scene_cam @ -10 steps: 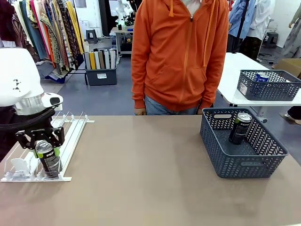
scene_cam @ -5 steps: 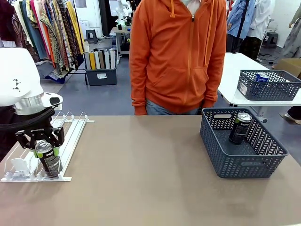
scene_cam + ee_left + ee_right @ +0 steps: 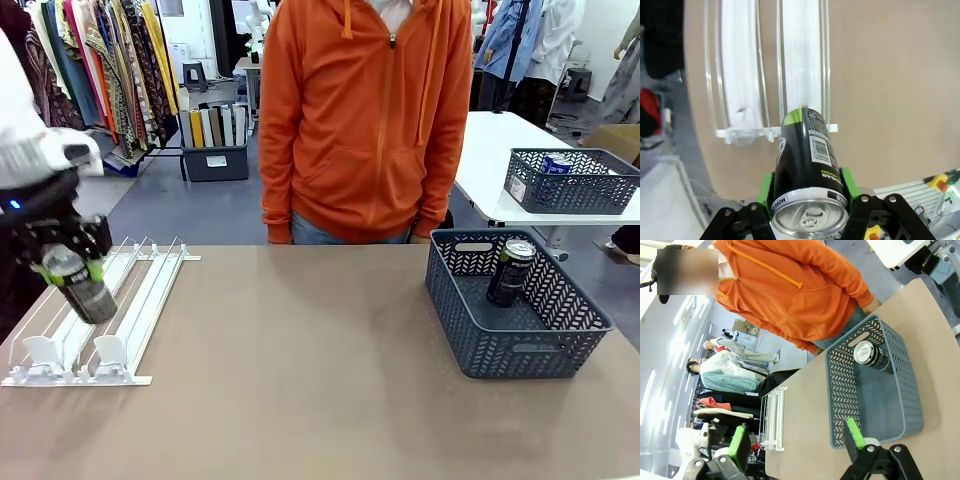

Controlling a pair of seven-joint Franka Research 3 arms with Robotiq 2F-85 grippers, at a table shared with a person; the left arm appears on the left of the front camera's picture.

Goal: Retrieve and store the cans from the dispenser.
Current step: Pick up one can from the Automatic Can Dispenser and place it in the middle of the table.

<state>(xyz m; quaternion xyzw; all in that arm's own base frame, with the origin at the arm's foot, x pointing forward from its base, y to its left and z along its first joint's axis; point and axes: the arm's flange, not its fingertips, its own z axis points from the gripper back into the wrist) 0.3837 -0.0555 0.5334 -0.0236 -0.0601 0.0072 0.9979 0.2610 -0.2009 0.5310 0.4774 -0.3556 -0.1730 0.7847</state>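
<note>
My left gripper (image 3: 68, 268) is shut on a dark can (image 3: 86, 288) with green markings, held tilted in the air above the white rail dispenser (image 3: 140, 300) at the table's left. In the left wrist view the can (image 3: 807, 160) sits between the green pads (image 3: 847, 181) of the left gripper (image 3: 807, 197), silver top toward the camera, with the dispenser (image 3: 801, 65) below. A second dark can (image 3: 510, 272) leans inside the grey mesh basket (image 3: 530, 355) at the right. My right gripper (image 3: 796, 440) is open in the air, with the basket (image 3: 840, 390) and its can (image 3: 872, 356) beyond it.
A person in an orange hoodie (image 3: 365, 120) stands at the table's far edge. Behind, on a white table, another grey basket (image 3: 575, 190) holds a blue can (image 3: 557, 164). Two white pusher tabs (image 3: 108, 350) stand at the dispenser's near end. Bare tabletop lies between dispenser and basket.
My left gripper has lifted the dark can up and to the left, out of the dispenser lane. A pusher tab now stands where the can was. The person has shifted slightly left.
</note>
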